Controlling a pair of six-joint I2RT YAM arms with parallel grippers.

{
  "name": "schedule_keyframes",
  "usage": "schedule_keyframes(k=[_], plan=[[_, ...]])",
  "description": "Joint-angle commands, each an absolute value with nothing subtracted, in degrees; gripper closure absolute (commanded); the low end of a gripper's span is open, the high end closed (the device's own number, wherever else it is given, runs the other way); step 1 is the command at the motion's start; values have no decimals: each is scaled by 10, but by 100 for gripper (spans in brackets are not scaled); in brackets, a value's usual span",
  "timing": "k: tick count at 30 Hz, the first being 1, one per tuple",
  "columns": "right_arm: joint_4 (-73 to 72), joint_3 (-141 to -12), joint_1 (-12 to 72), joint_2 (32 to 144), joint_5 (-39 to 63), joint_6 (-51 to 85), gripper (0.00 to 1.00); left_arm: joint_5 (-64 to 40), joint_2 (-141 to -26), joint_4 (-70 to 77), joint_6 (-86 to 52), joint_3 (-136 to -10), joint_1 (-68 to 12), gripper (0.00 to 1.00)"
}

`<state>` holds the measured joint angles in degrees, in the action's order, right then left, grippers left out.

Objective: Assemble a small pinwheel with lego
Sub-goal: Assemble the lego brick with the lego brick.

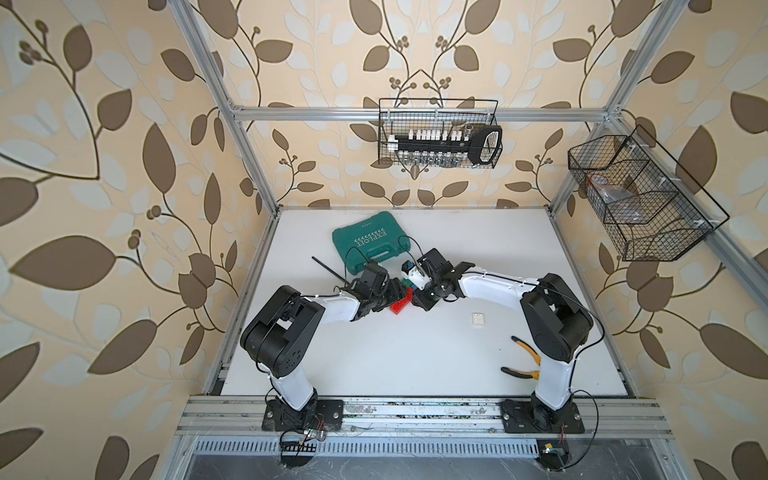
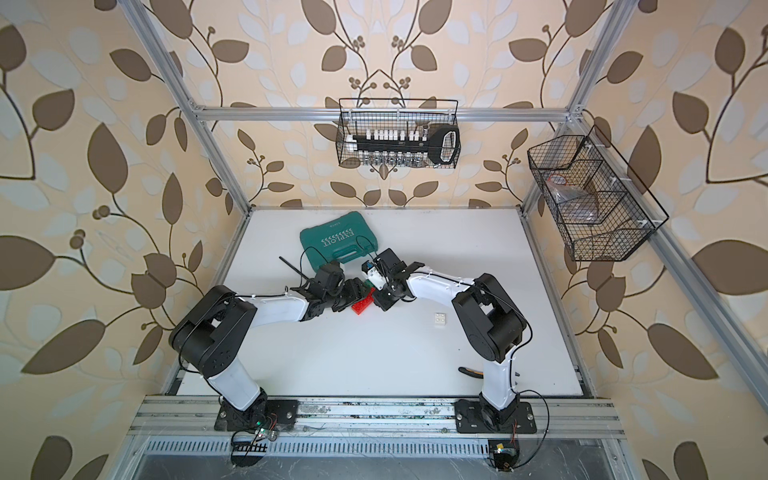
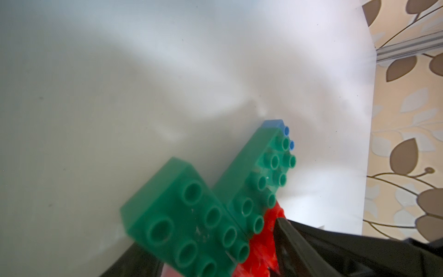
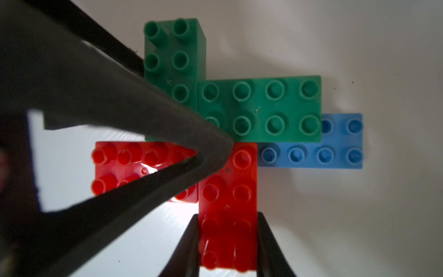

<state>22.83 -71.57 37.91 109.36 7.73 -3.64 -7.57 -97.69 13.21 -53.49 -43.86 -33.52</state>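
One white brick (image 1: 478,320) lies loose on the table (image 1: 374,365), right of the central pinwheel (image 4: 259,108) and nearer the right claw (image 4: 227,219), which is clamped on a red arm (image 4: 227,182); the left claw (image 1: 395,293) is not clenched but part open.

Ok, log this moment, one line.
right gripper: shut on red studded plastic brick | left gripper: at multicoloured brick pinwheel | white square brick: loose on table

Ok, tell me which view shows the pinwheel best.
Right wrist view: the pinwheel is seen from above, sharp, with green, red and blue bricks spread out. The left wrist view shows it slanted and blurred, cut off. In both top views only a red bit and a little green peek out.
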Motion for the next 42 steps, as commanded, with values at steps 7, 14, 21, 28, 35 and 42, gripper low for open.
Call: schedule_keyframes(k=[7, 14, 21, 28, 35, 42], plan=[[254, -709, 379, 1112, 102, 1, 86, -9, -1038, -26, -497, -435, -364, 33], [254, -708, 378, 1117, 102, 7, 86, -11, -1038, -23, -495, -420, -365, 35], [271, -725, 376, 1098, 106, 15, 75, -19, -984, -43, -483, -443, -365, 14], [271, -709, 376, 1038, 85, 35, 47, -11, -901, -79, -472, -472, -364, 6], [303, -637, 335, 925, 62, 98, 39, -52, -838, -70, -464, -470, -364, 1], [420, -553, 255, 814, -39, 186, 28, -209, -839, 24, -454, -467, -407, 1]])
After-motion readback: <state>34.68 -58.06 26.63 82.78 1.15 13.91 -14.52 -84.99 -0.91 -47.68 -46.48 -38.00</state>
